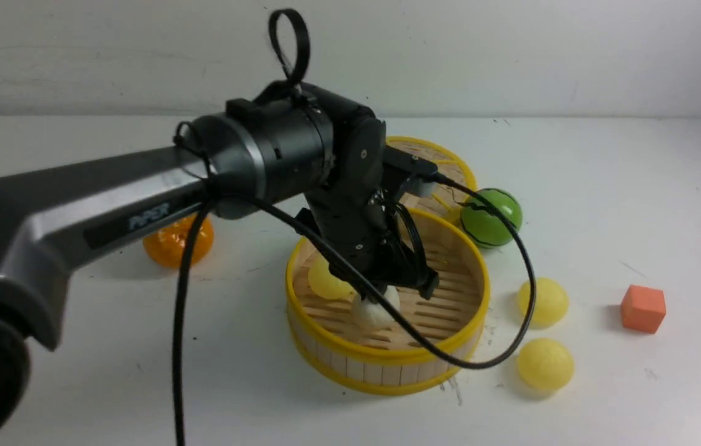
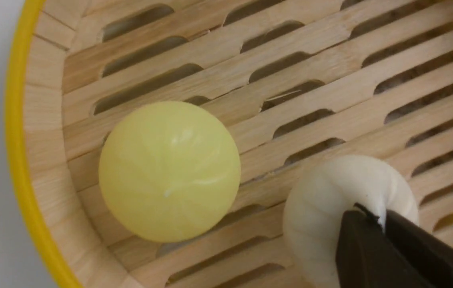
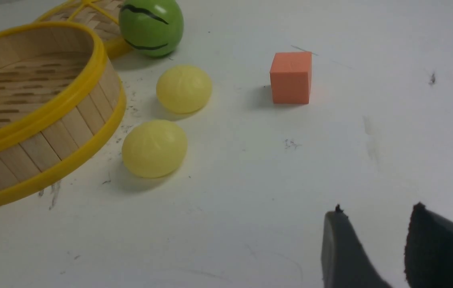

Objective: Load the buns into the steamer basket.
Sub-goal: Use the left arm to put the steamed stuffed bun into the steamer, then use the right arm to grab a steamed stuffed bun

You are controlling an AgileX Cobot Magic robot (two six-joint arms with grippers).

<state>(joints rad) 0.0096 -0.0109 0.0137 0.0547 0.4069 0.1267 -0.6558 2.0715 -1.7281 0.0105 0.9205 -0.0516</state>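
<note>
Inside the basket (image 1: pixel 387 362), two buns (image 1: pixel 326 282) (image 1: pixel 375 313) down, two more buns (image 1: pixel 542 301) (image 1: pixel 545 363) waiting at three o'clock; my left fingers (image 2: pixel 356 252) pressed together, right fingers (image 3: pixel 340 252) spread.

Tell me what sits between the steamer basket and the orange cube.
Two yellow buns, the farther bun and the nearer bun, apart from each other; both front and right wrist views show them.

Two buns (image 1: pixel 329 282) in basket (image 1: pixel 387 362) — two beside

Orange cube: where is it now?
The orange cube sits on the table's right side in the front view, right of two yellow buns outside the steamer basket.
</note>
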